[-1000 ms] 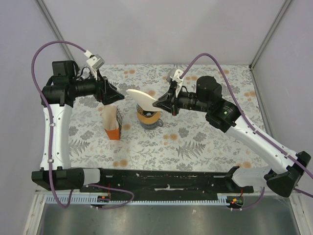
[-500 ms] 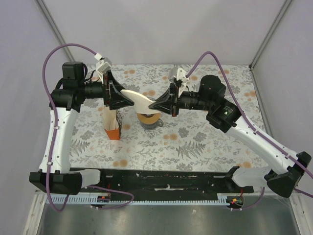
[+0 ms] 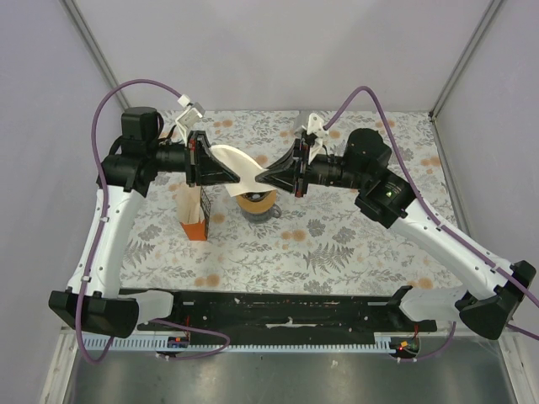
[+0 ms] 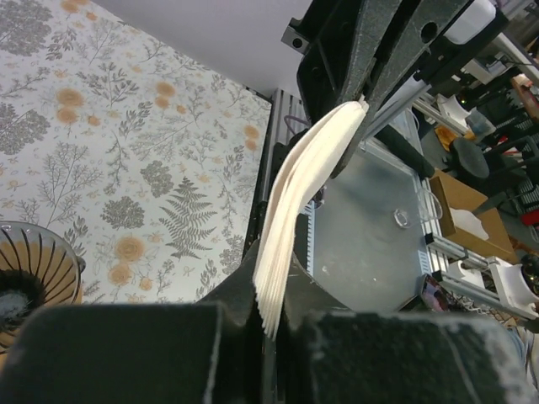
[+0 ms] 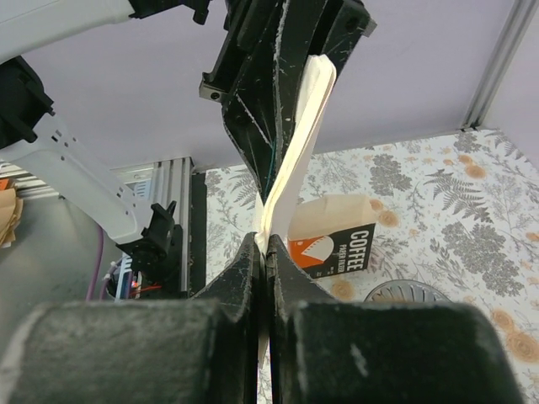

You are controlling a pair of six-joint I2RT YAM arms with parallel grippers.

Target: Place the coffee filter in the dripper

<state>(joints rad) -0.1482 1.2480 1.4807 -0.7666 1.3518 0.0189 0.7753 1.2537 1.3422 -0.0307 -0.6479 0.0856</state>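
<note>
The coffee filter [image 3: 233,160], a fan of thin white paper layers, hangs in the air between both arms, just above and behind the dripper [image 3: 255,203]. My left gripper [image 3: 242,178] is shut on the filter's left end; in the left wrist view the paper edges [image 4: 301,194] are pinched at the jaws of this gripper [image 4: 271,290]. My right gripper [image 3: 263,178] is shut on the other end, and its wrist view shows the filter [image 5: 301,139] rising from that gripper [image 5: 263,246]. The orange ribbed dripper [image 4: 34,263] stands on the table below, with no paper in it.
An orange-and-tan printed coffee filter packet [image 3: 194,212] stands upright left of the dripper, also visible as the packet [image 5: 334,240] in the right wrist view. The floral tablecloth [image 3: 354,244] covers the table. The black rail [image 3: 278,307] runs along the near edge.
My left arm swung right to the filter's free end and its jaws went from open to shut on the paper. The right gripper kept its grip and barely moved.
</note>
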